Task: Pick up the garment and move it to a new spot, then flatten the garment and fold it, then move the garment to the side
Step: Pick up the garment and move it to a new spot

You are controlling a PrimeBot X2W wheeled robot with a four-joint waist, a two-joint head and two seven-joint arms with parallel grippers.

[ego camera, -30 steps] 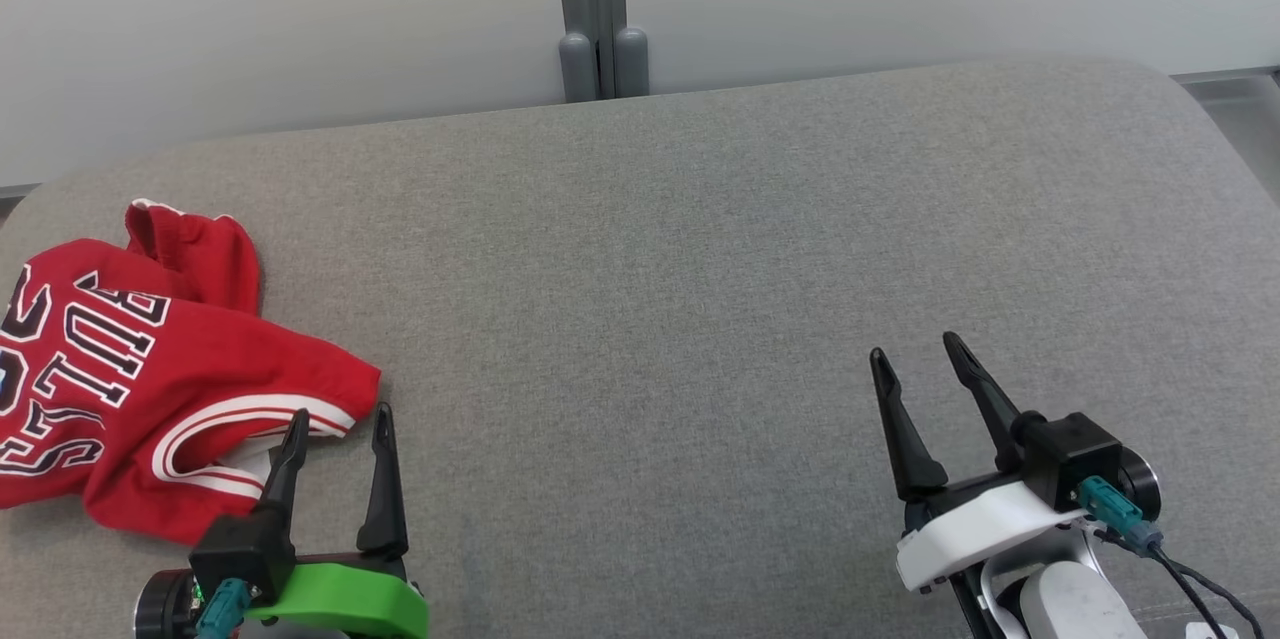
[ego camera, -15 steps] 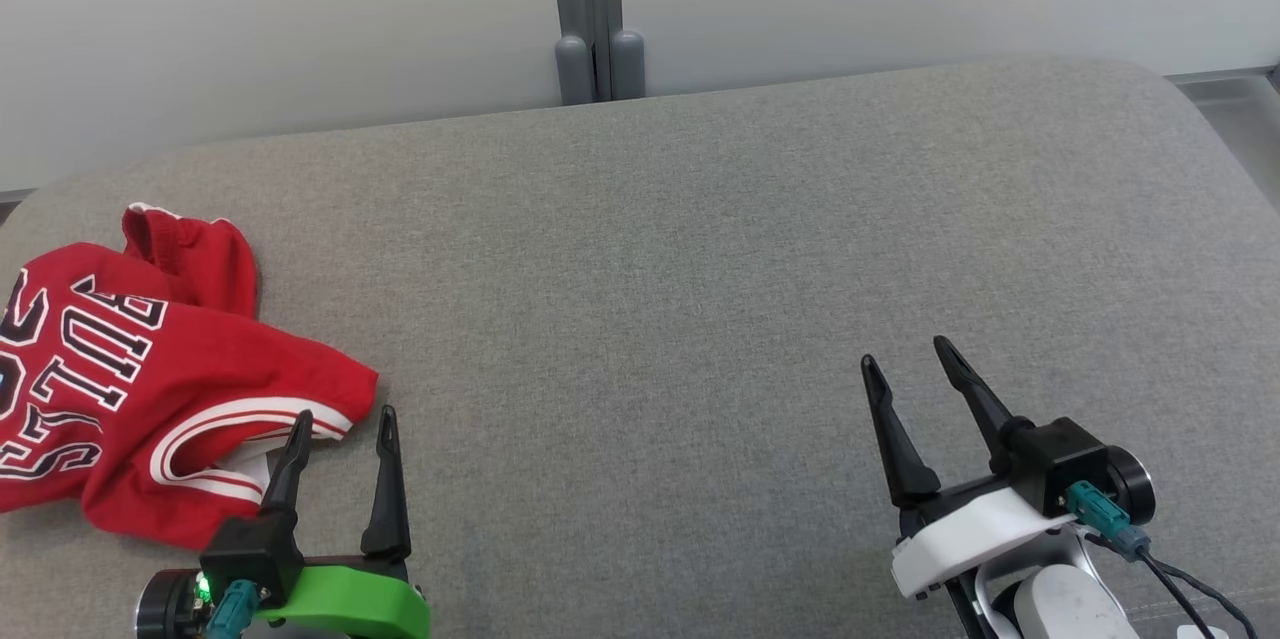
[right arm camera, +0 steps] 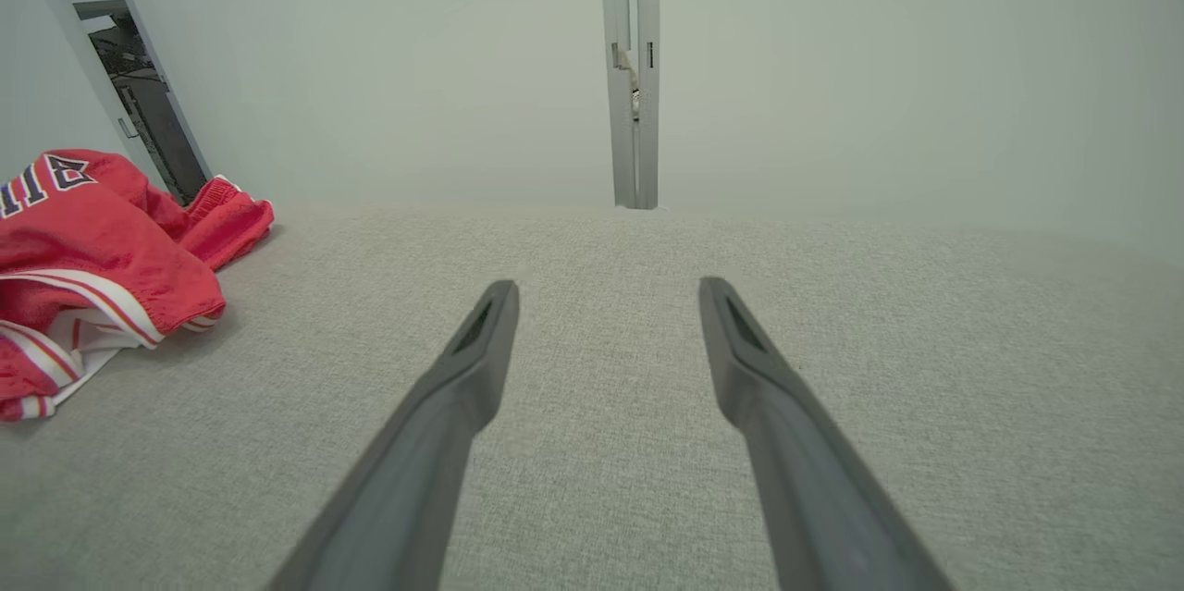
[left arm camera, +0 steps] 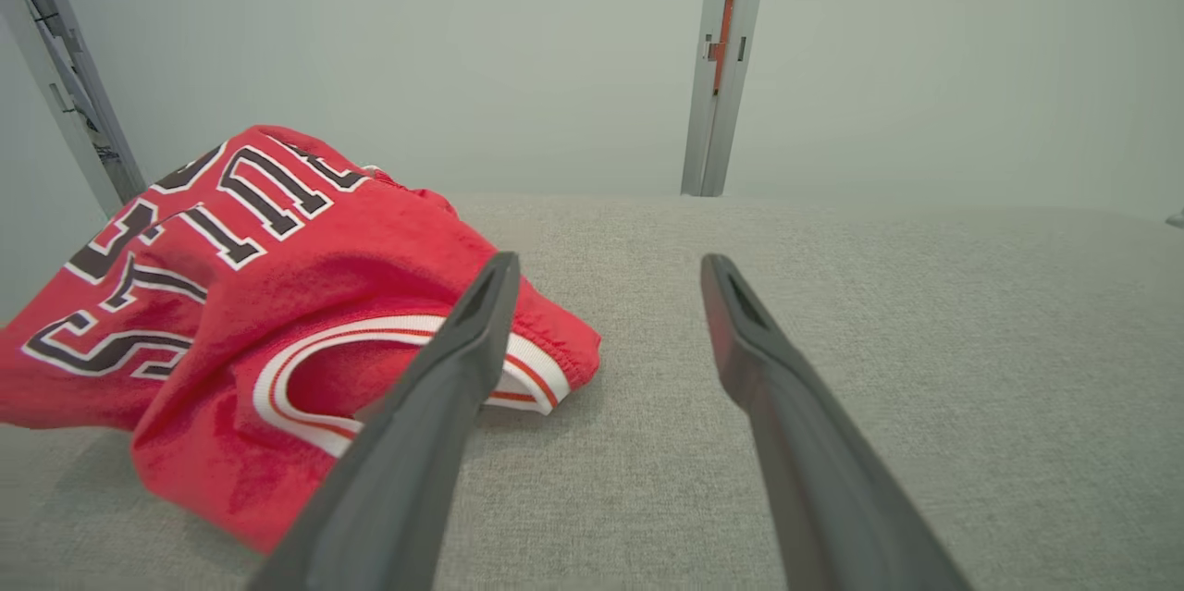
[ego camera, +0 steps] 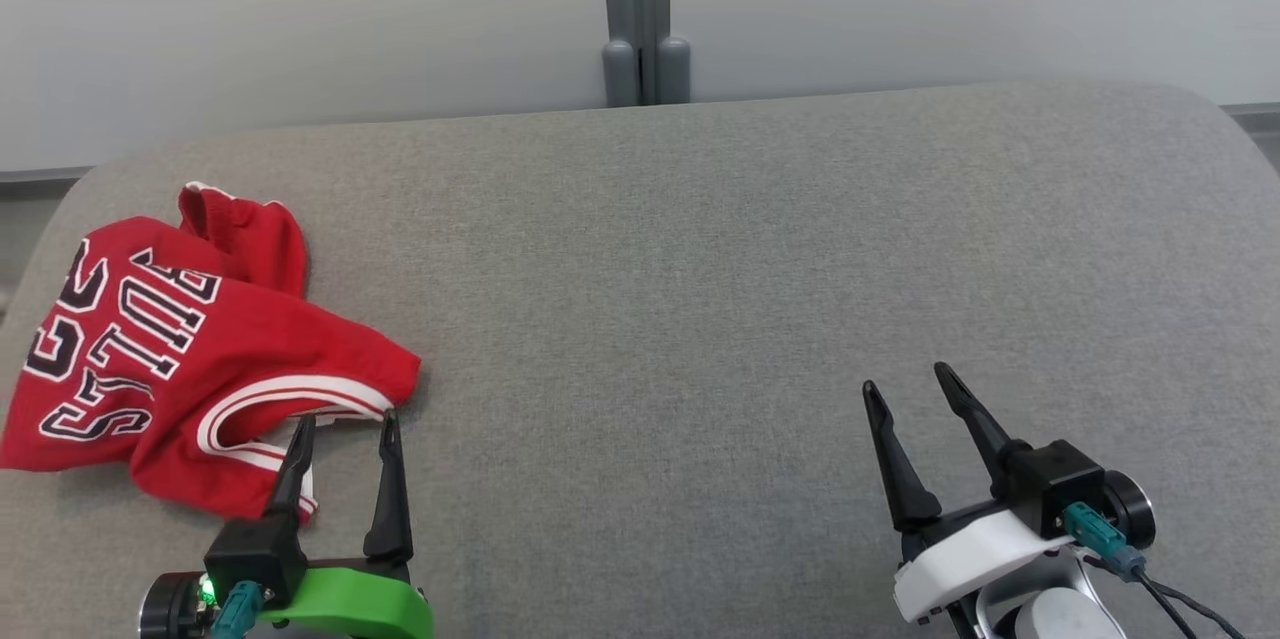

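Garment [ego camera: 200,359] crumpled, red with white trim and dark lettering, left gripper [ego camera: 348,419] and right gripper [ego camera: 904,377] jaws released, empty

red jersey [ego camera: 250,359], "BULLS" in black letters

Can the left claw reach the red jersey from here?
Probably yes: the left claw is open right at the near edge of the red jersey, with nothing between them.

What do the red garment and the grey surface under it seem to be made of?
The crumpled red jersey with dark lettering: probably thin synthetic knit, slightly shiny, with soft folds and ribbed striped trim. The grey padded surface: probably woven upholstery cloth, matte, with a fine speckled weave.
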